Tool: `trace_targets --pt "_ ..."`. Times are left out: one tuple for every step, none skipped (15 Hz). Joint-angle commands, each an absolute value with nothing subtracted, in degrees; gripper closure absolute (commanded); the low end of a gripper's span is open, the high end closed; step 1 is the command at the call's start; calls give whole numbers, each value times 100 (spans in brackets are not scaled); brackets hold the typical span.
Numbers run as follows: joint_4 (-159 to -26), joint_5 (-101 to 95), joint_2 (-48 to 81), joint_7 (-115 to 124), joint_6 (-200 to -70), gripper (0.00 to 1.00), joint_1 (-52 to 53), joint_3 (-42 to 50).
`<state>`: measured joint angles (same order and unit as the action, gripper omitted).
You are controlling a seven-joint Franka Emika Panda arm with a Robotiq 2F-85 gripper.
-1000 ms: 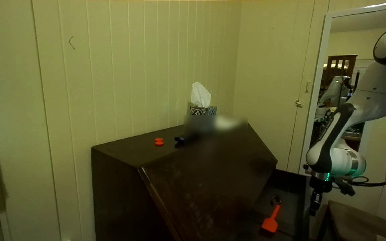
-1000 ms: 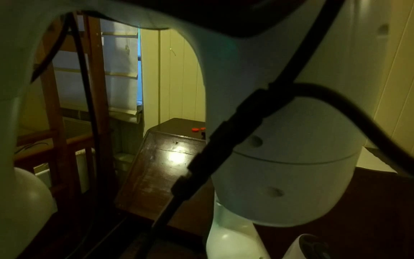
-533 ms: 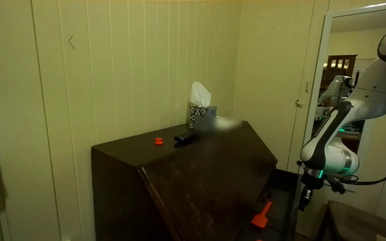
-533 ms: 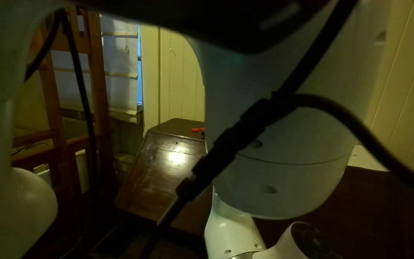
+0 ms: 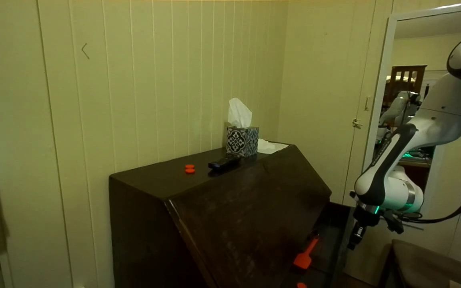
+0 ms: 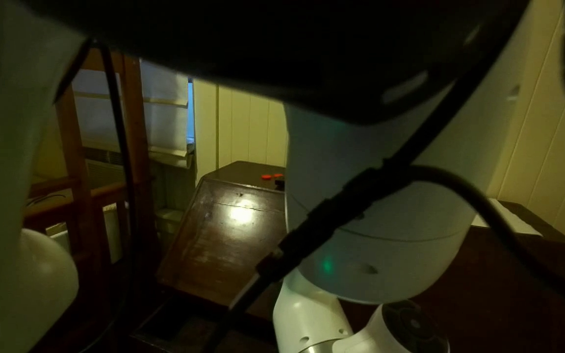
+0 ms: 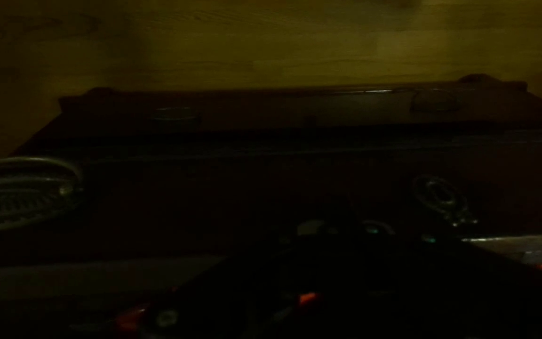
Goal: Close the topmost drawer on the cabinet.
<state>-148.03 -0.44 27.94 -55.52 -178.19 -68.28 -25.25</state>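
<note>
The topmost drawer (image 5: 340, 260) stands pulled out below the slanted front of the cabinet (image 5: 238, 224). The gripper (image 5: 351, 245) points down on the drawer's outer side, its tips just beside the drawer's rim; whether they touch it, I cannot tell. In the dark wrist view the front board (image 7: 233, 202) runs crosswise, and the gripper reaches past its top edge, between an oval handle (image 7: 21, 195) and a small metal plate (image 7: 442, 197). The fingers are closed together. Inside the drawer lie an orange brush-shaped tool (image 5: 303, 259) and a round orange piece (image 5: 301, 285). On the cabinet's flat top stands a patterned tissue box (image 5: 241, 142), with a dark remote (image 5: 224, 163) just in front, two orange discs (image 5: 190, 171) near the remote, and white paper (image 5: 269, 147) beside the box. The robot arm (image 5: 404, 192) bends down in front of a tall mirror (image 5: 430, 48), near a brown chair (image 5: 430, 260). In an exterior view a black cable (image 6: 317, 228) crosses the arm.
</note>
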Motion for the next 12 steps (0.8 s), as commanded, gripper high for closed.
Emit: trace_targets --pt "-14528 -80 3291 -4984 -18351 100 -7032 -3352" --pt "-14528 -162 3357 -4855 -18484 100 -7114 -3472" --pt "-14508 -270 3427 -4722 -18607 100 -7119 -3524" --pt "-14484 -383 3483 -4566 -18684 100 -7085 -3538" --pt "-14438 -478 3532 -4403 -18739 100 -6953 -3465" --pt "-14421 -568 3531 -4248 -18749 100 -6840 -3371" --pt "-14707 -804 3212 -4352 -18515 99 -7059 -3011" --pt "-14684 -859 3231 -4248 -18525 99 -7032 -3006" --pt "-14671 -880 3243 -4206 -18525 99 -7026 -3006" --pt "-14670 -883 3244 -4200 -18525 99 -7026 -3006" --pt "-14670 -884 3244 -4197 -18525 99 -7026 -3006" --pt "-14670 -885 3244 -4195 -18525 99 -7026 -3005"
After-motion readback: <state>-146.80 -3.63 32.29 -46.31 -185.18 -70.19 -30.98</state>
